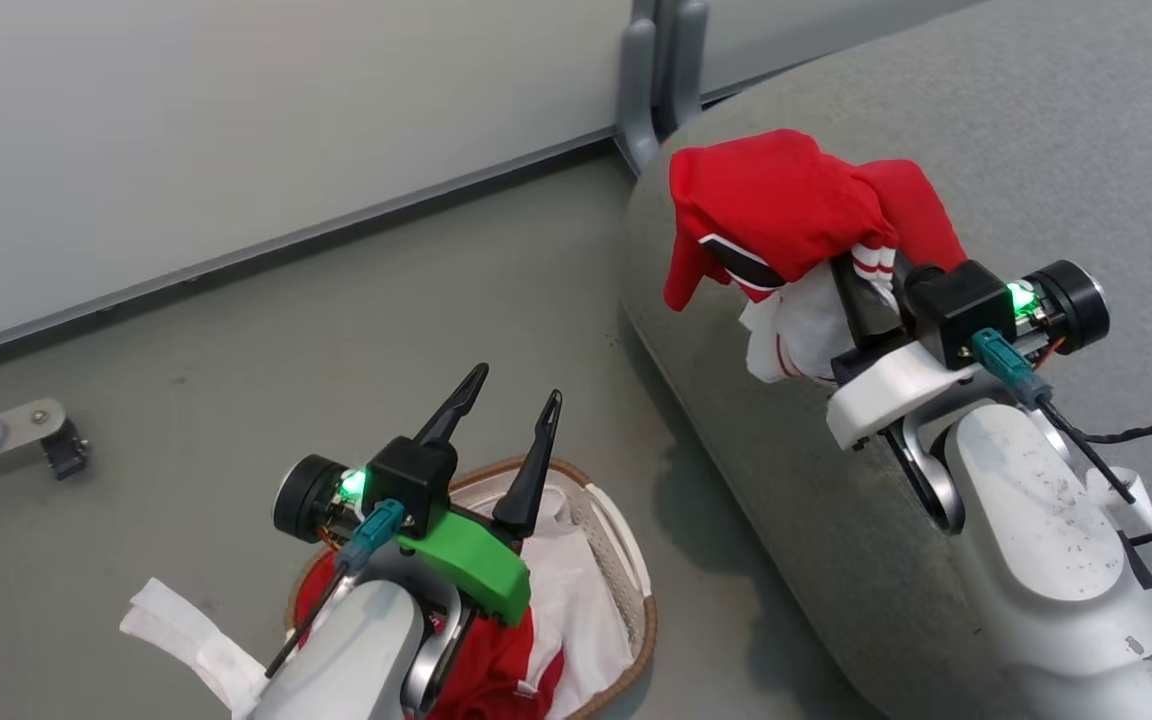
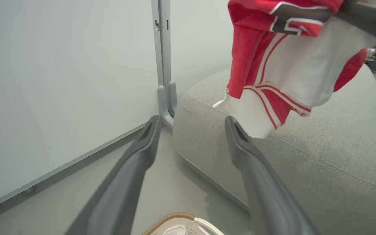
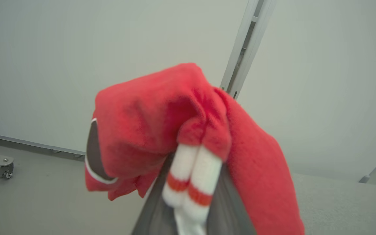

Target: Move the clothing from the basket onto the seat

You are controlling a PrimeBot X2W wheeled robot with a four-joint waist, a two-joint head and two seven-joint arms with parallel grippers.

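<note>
Clothing trouble looms on the left: the released, empty left gripper (image 1: 519,382) hovers above the small oval white plastic basket with a brown woven rim (image 1: 641,640), where red and white clothing lies (image 1: 576,570). A careless dip could pinch the white cloth too. Across a strip of grey floor (image 1: 336,330), the right gripper (image 1: 871,305) is clenched on a red-and-white sports garment (image 1: 786,200) above the rounded edge of the big grey fabric seat (image 1: 1036,150). Let go here, it could slide off the edge, or snag on the fingers it drapes over.
</note>
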